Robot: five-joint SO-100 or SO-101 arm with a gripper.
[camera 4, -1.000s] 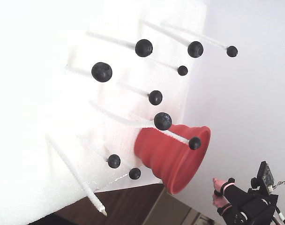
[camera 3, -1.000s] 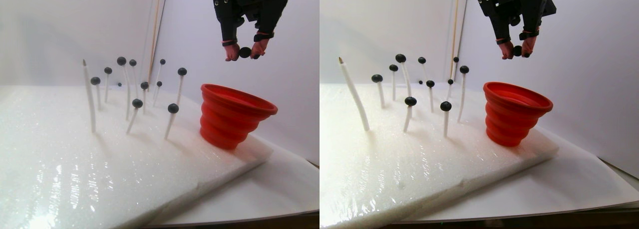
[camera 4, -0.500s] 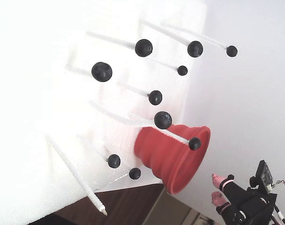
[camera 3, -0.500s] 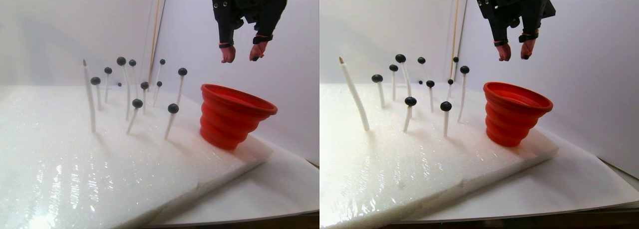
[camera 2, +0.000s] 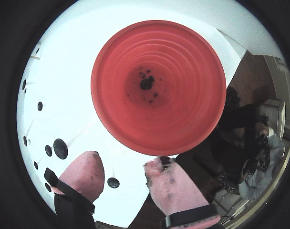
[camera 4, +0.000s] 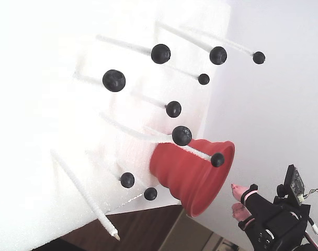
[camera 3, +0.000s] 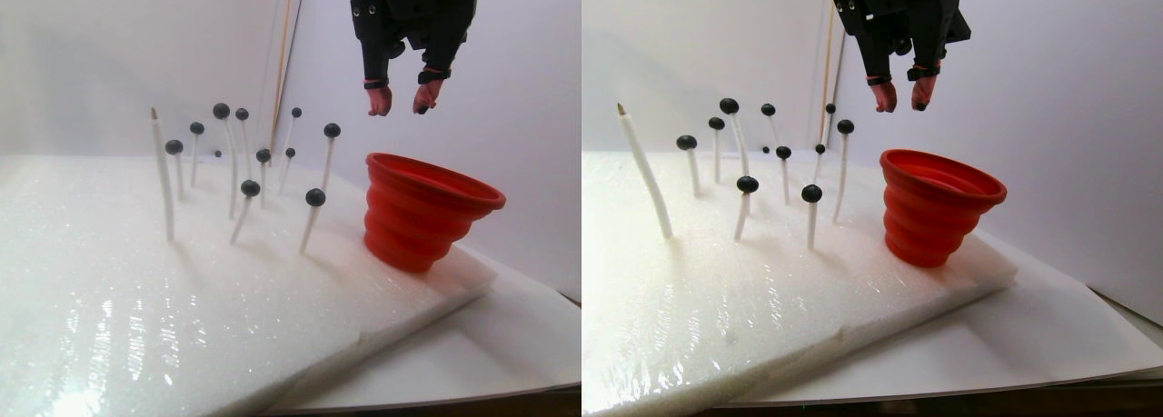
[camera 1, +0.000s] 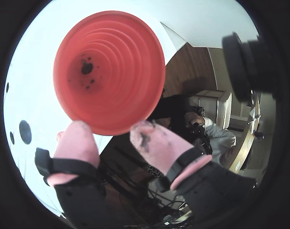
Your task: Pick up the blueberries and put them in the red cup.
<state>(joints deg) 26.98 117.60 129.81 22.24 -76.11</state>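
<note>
The white foam slab (camera 3: 227,290) carries every item. The red cup (camera 3: 427,210) stands near the slab's right edge in the stereo pair view, rim up and tilted. In a wrist view its interior (camera 2: 154,86) is visible, with one dark ball and dark specks at the bottom (camera 2: 146,83); the stereo pair view and the fixed view show mostly the outer ribbed wall (camera 4: 193,175).

The gripper (camera 3: 399,101) hangs above the slab, over the left part of the cup rim in the stereo pair view. Its pink-tipped fingers (camera 1: 78,143) are spread apart with nothing between them; dark smudges on one pad show most clearly in the wrist views.

The thin white sticks (camera 3: 164,185) stand in the foam left of the cup. One stick is bare at its tip.

The blueberries (camera 3: 314,197) sit on the other stick tips; the fixed view shows them end-on (camera 4: 114,80).
</note>
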